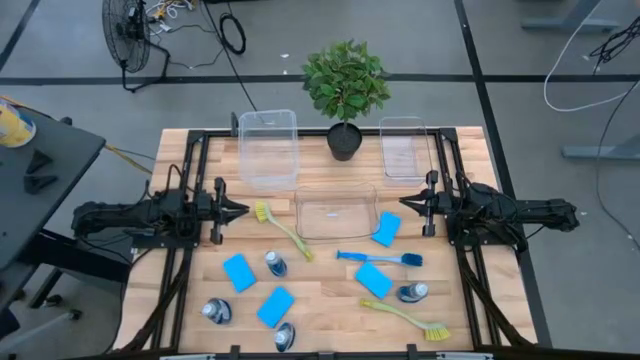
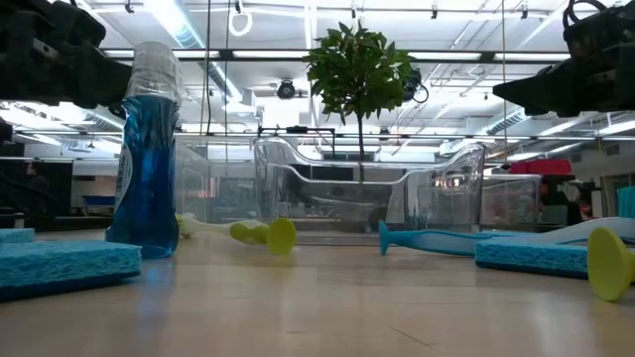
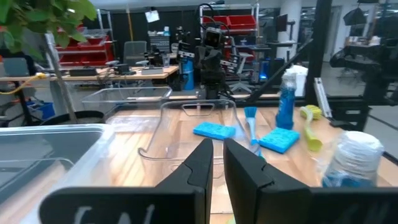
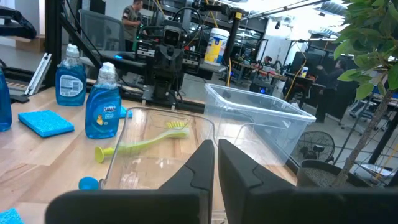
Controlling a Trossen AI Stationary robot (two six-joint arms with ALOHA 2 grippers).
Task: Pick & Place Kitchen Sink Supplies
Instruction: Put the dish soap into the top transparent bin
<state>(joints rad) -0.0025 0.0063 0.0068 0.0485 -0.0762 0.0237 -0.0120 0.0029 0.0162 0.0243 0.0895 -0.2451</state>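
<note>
Several blue sponges (image 1: 239, 271) (image 1: 374, 279) lie flat on the wooden table. Several small bottles of blue liquid (image 1: 276, 263) (image 1: 412, 292) stand among them. A yellow-green brush (image 1: 283, 228) lies left of the middle bin, a blue brush (image 1: 380, 258) lies near the centre, and another yellow-green brush (image 1: 407, 318) lies at the near right. My left gripper (image 1: 240, 210) (image 3: 217, 144) hovers level and slightly open at the table's left side, clear of everything. At the right side my right gripper (image 1: 405, 203) (image 4: 216, 144) faces it, also level, shut and holding nothing.
Three clear plastic bins stand on the table: one at the far left (image 1: 268, 148), one at the far right (image 1: 404, 146) and one in the middle (image 1: 336, 210) between the grippers. A potted plant (image 1: 345, 85) stands at the far edge between the two far bins.
</note>
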